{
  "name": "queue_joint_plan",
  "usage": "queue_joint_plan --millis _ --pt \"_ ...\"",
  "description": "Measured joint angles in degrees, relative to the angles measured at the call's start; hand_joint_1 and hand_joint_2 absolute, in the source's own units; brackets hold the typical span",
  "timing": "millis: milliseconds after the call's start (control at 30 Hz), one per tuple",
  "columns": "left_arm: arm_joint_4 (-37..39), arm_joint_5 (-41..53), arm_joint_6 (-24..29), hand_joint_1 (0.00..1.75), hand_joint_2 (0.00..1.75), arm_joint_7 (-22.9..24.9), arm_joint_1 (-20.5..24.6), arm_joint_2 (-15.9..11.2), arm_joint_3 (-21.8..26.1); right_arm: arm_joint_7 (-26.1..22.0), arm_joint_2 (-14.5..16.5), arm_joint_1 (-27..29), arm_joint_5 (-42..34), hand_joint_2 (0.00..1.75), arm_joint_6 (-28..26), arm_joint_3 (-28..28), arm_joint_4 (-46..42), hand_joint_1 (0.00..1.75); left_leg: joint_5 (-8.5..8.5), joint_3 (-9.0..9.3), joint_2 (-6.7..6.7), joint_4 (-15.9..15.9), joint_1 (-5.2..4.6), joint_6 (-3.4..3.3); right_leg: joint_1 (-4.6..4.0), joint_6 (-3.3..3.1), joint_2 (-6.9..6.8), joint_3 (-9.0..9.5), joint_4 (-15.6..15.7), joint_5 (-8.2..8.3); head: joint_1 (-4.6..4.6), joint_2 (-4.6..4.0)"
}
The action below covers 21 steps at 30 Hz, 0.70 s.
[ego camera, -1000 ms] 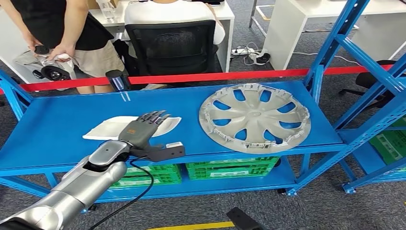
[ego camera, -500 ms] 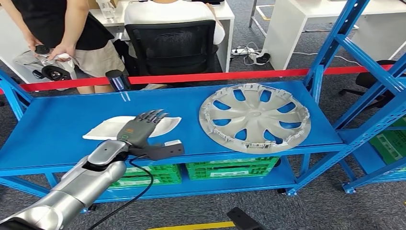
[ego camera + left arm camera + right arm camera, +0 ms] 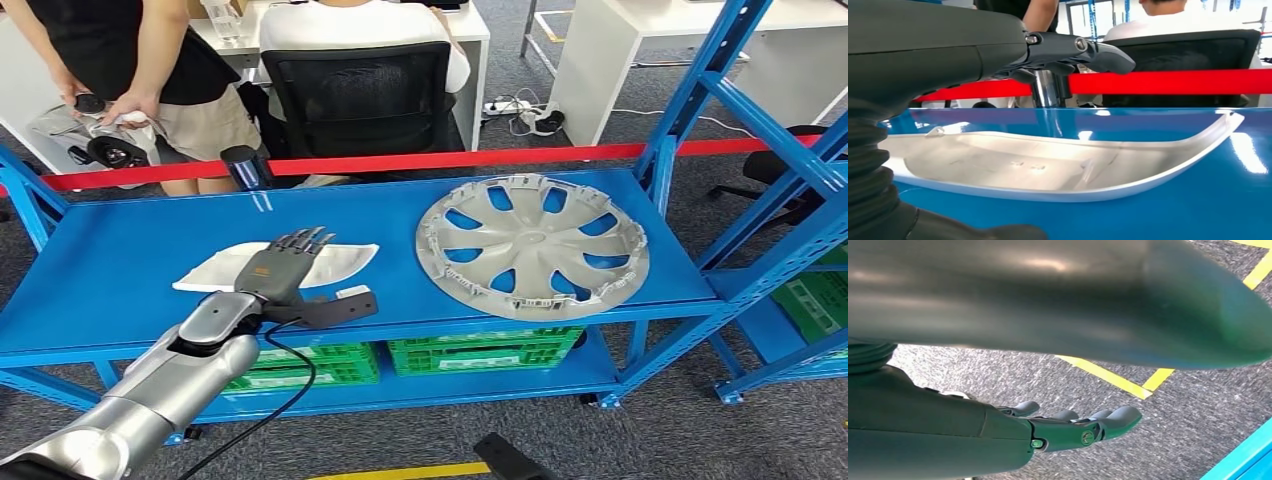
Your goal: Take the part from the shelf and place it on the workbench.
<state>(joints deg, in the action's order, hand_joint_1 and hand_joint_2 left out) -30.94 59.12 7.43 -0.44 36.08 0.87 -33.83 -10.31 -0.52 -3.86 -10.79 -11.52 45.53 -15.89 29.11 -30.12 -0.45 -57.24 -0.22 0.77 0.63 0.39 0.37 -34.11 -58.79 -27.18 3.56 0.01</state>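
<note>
Left hand [image 3: 283, 268] reaches over the white tray-like part [image 3: 345, 262] lying left of centre on the blue shelf [image 3: 120, 270], fingers spread flat, nothing held. Over the last second it has slid slightly up and left across the part, probably settling for a grip. Whether it touches is hidden. Right hand [image 3: 1073, 427] hangs over the floor, fingers loosely extended, empty.

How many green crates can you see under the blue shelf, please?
3 show: one green crate below the left hand, one below the hubcap, one at the far right. More may be hidden.
</note>
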Motion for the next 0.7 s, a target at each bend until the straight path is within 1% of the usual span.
queue_joint_plan --millis 700 --pt "2.98 1.69 -1.37 0.0 1.75 2.81 0.0 0.02 0.73 0.69 -0.13 0.02 -0.13 0.0 -1.05 -0.71 -0.13 0.0 0.0 0.0 0.0 0.0 0.0 0.0 0.0 0.0 0.0 0.0 0.0 0.0 0.0 0.01"
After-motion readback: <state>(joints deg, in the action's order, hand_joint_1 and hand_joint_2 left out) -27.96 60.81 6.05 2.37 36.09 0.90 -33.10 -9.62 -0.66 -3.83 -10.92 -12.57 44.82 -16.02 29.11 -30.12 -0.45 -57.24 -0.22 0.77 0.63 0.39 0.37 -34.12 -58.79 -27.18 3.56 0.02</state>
